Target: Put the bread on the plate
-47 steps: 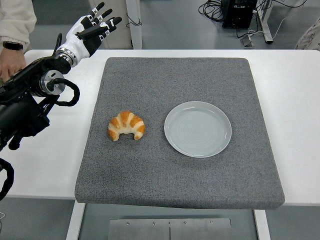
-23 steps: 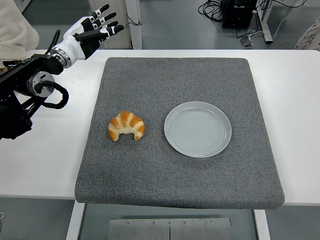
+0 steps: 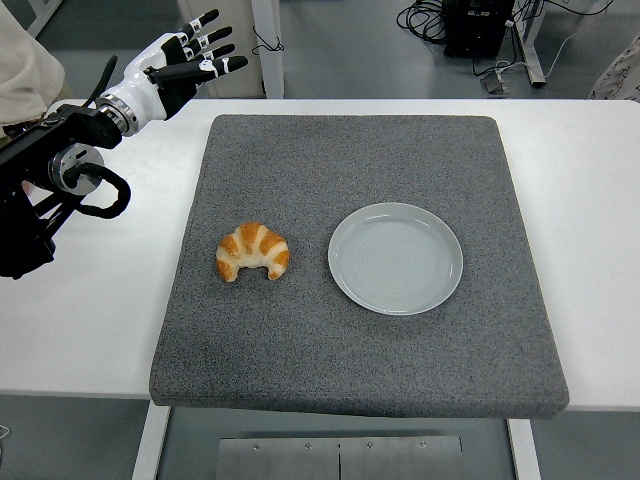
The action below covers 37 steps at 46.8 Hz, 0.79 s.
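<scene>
**Croissant on the mat, left robot hand raised at the far left**

From my feed I see the bread [image 3: 252, 252], a golden croissant with its curved ends pointing toward the near edge, lying on the grey mat [image 3: 360, 350] that covers the middle of the white counter [image 3: 590, 200]. It sits left of centre on the mat. Just beside it to the right, with a narrow strip of mat between them, is the plate [image 3: 396, 258], round, pale grey-blue, with nothing on it. The bread and the plate do not touch.

The left robot hand [image 3: 185, 60] is up at the far-left corner of the counter, well apart from the bread. Its fingers [image 3: 205, 20] are spread and extended, pointing to the right, and it holds nothing. The black left arm [image 3: 50, 180] runs in from the left edge of the picture, with a loop of cable hanging beside the wrist joint.

I see no right arm anywhere in the head view.

At the top left corner a person's light-coloured sleeve [image 3: 25, 70] shows behind the arm. Beyond the far edge of the counter, on the floor, there are cables [image 3: 430, 18] and a dark box.
</scene>
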### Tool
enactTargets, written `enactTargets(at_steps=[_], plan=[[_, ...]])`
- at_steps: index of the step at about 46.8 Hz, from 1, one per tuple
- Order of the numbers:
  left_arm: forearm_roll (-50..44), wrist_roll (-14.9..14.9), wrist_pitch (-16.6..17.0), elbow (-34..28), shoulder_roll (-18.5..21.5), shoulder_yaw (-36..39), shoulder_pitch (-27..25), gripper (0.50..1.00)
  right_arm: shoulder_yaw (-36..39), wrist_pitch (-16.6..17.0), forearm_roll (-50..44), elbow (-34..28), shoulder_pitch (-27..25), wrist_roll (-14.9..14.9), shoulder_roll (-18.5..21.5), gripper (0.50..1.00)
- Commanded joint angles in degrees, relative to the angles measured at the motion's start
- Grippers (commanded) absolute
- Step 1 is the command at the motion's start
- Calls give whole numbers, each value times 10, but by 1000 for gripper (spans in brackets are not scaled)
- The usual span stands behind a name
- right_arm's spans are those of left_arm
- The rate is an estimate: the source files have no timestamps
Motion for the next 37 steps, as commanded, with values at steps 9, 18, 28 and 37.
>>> enactTargets(at_steps=[9, 18, 28, 37], plan=[[40, -2, 0, -45, 19, -1, 7, 972, 0, 0, 0, 0, 0, 0, 0, 1000], [91, -3, 0, -51, 26, -1, 17, 972, 0, 0, 0, 0, 0, 0, 0, 1000], [170, -5, 0, -66, 27, -1, 19, 972, 0, 0, 0, 0, 0, 0, 0, 1000], [221, 1, 0, -129, 66, 2, 18, 972, 0, 0, 0, 0, 0, 0, 0, 1000]])
